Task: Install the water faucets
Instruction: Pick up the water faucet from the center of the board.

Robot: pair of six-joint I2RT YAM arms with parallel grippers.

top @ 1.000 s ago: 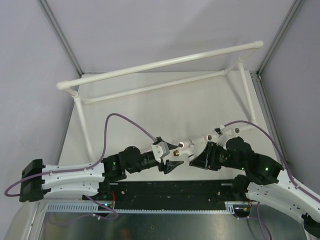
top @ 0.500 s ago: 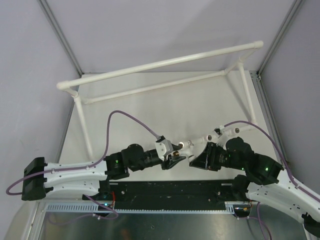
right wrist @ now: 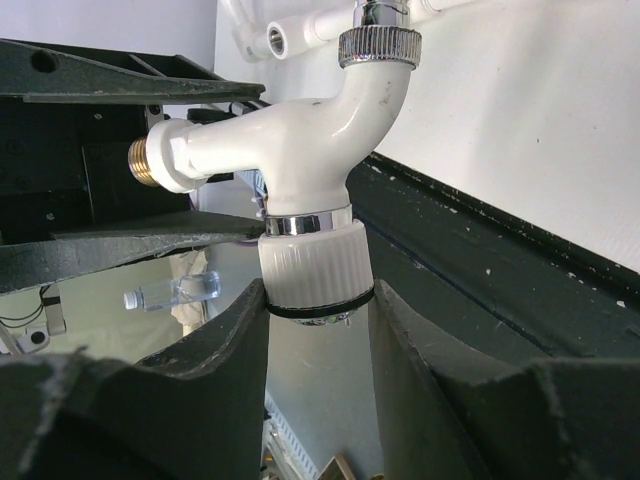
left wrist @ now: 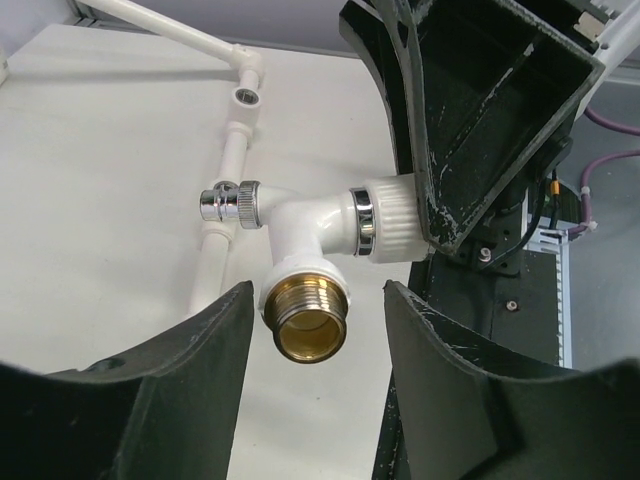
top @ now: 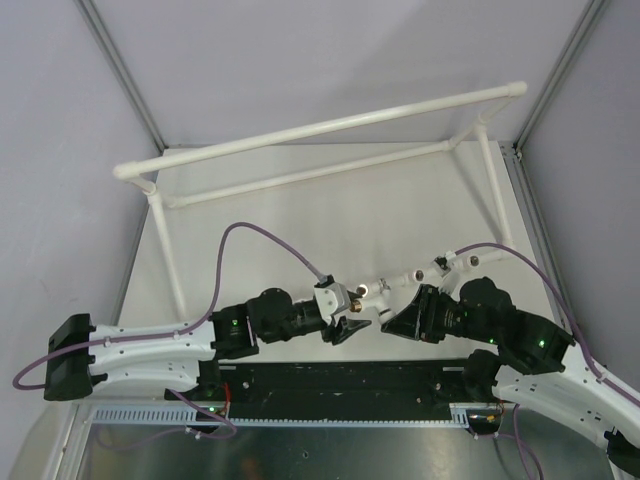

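1. Along the back of the table (top: 300, 220) stands a white frame (top: 320, 127). Two long rails slant up from the left corner to the right, and a side pipe at each end runs toward the arms.
2. Down at the near edge, the left arm (top: 150, 350) lies low and reaches toward the middle. A purple cable (top: 280, 247) arches over it to the wrist.
3. At its tip, the left gripper (left wrist: 316, 300) has its fingers apart, one on each side of the faucet's brass threaded end. From the wrist view I can see a gap on both sides, so neither finger seems to touch it.
4. Between the two grippers, the faucet (left wrist: 305, 225) hangs in the air over the near middle of the table. Its brass end points at the left gripper, and its chrome-tipped spout points away toward a pipe (left wrist: 212, 268) held up above the table.
5. To the right, the right gripper (right wrist: 315, 300) is clamped on the faucet's ribbed white knob, with a finger pressed against each side.
6. Just behind that gripper, the pipe carries white sockets (left wrist: 246, 97) with round openings and is held up above the table.
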